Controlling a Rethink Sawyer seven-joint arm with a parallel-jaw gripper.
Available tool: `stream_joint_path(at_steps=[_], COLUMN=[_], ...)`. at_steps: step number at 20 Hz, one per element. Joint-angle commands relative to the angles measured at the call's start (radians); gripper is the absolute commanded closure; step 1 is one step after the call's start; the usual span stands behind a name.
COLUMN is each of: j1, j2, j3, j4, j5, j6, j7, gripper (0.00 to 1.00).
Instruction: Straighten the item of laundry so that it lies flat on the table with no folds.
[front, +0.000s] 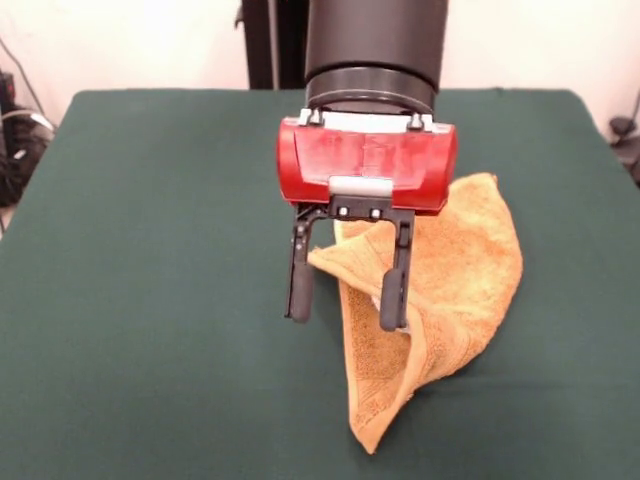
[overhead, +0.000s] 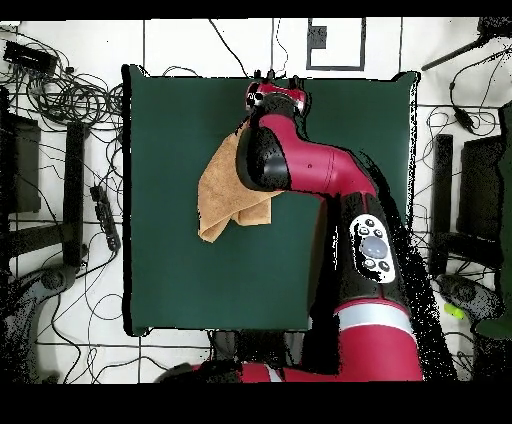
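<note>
The orange-yellow towel (front: 455, 270) lies folded and bunched on the green table (front: 150, 260), right of centre in the front view. One point of it reaches toward the near edge. My gripper (front: 345, 318) hangs over the towel's left part with its jaws wide apart. A folded corner of the towel shows behind the two black fingers (front: 299, 285), and neither finger presses on it. In the overhead view the towel (overhead: 225, 190) lies left of the arm, on the table (overhead: 190, 280). There the gripper (overhead: 268, 80) is mostly hidden by the arm.
The red and black arm (overhead: 320, 180) reaches across the table's right side in the overhead view. Cables and equipment (overhead: 60, 100) lie on the floor around the table.
</note>
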Motion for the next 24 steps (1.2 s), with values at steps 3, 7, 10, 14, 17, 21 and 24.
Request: stream_joint_path(at_steps=[3,7,10,14,17,21,24], j1=[-0.122,-0.108,-0.12,-0.132,-0.1,-0.046,0.01], j2=[-0.011,-0.003,-0.02,-0.02,-0.004,0.035,0.07], j3=[0.193,0.182,0.214,0.272,0.267,0.229,0.174], j4=[-0.018,-0.045,-0.055,-0.067,-0.134,-0.226,-0.287], j5=[0.025,-0.008,0.01,0.044,0.082,0.112,0.123], j6=[0.574,0.609,0.641,0.623,0.655,0.671,0.657], j7=[-0.074,-0.071,-0.046,-0.01,0.053,0.122,0.18], gripper=[0.0,0.0,0.0,0.0,0.0,0.0,0.0])
